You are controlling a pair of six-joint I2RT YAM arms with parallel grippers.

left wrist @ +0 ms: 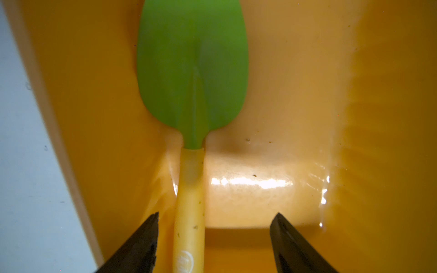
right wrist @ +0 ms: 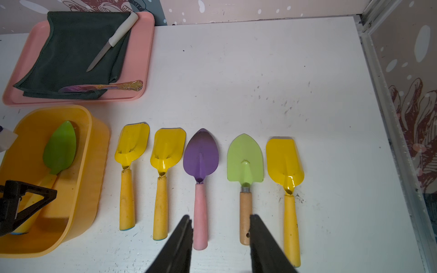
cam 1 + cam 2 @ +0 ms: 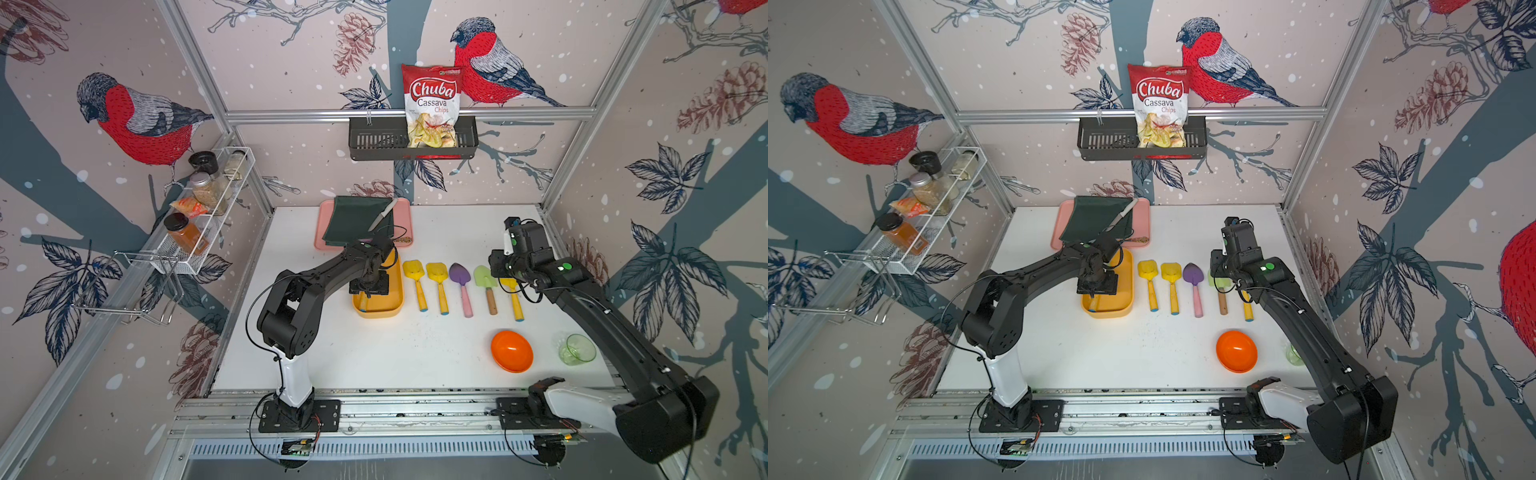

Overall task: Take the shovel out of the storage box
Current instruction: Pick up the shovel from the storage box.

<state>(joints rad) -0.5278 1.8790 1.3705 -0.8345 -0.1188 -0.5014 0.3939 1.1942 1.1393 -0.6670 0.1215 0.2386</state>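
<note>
On your left sits the shallow yellow-orange plastic storage box (image 2: 94, 151), rectangular with rounded corners and glossy walls, on the scuffed white tabletop (image 2: 260, 71). The shovel (image 1: 192, 71) lies flat on the box floor: a smooth green leaf-shaped blade on a round pale-yellow handle. Your left gripper (image 1: 214, 224) reaches down into the box. Its black fingers are spread wide on either side of the handle, which runs nearer one finger, and nothing is clamped.

Beside the box, five more tools lie in a row, blades toward the back wall:
- a glossy yellow scoop (image 2: 132, 141)
- a second yellow scoop (image 2: 168, 146)
- a purple pointed trowel (image 2: 201, 153) with a pink handle
- a light green spade (image 2: 244, 160) with a wooden handle
- a third yellow scoop (image 2: 283, 163)

Your right gripper (image 2: 220, 219) hovers above the pink and wooden handles, fingers parted and empty.
</note>
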